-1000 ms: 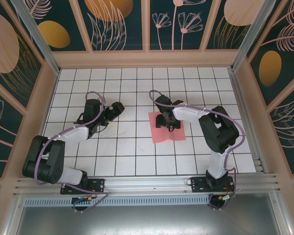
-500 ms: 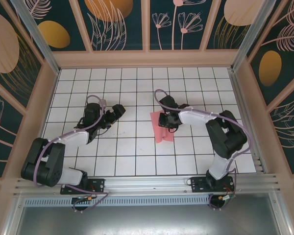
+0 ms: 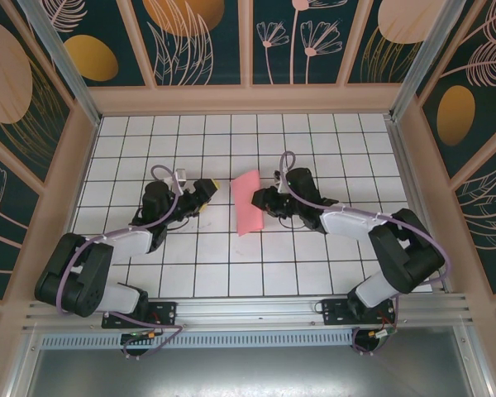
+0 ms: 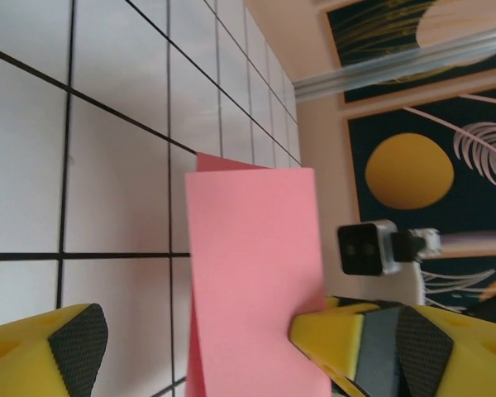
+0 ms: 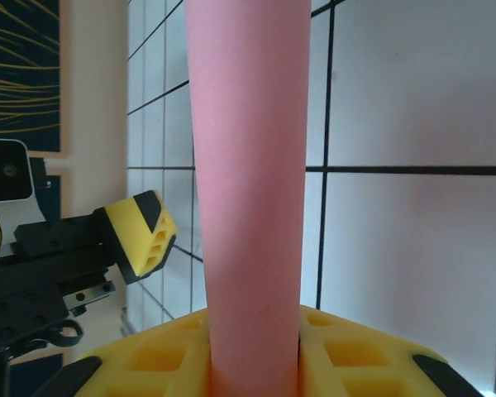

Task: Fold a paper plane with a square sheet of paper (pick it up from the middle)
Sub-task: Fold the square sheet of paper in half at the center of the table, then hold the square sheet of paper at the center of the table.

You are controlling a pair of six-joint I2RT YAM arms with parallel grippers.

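The square sheet of paper (image 3: 247,203) is pink-red and hangs doubled over in a narrow strip above the middle of the white grid table (image 3: 331,141). My right gripper (image 3: 262,201) is shut on it from the right. In the right wrist view the paper (image 5: 248,165) rises straight out from between the yellow fingers of that gripper (image 5: 255,351). My left gripper (image 3: 207,191) stands open just left of the sheet. In the left wrist view the paper (image 4: 252,273) hangs in front of the left gripper (image 4: 231,335), between its spread fingers (image 4: 70,343). No paper plane shape shows.
Raised tan walls with dark patterned panels (image 3: 248,41) enclose the table on three sides. An aluminium rail (image 3: 248,312) carrying both arm bases runs along the near edge. The right wrist camera block (image 4: 366,247) sits close behind the paper.
My right gripper shut on the flat sheet's middle, lifted it and carried it left, so it now hangs folded over. My left gripper edged right toward it and stayed open.
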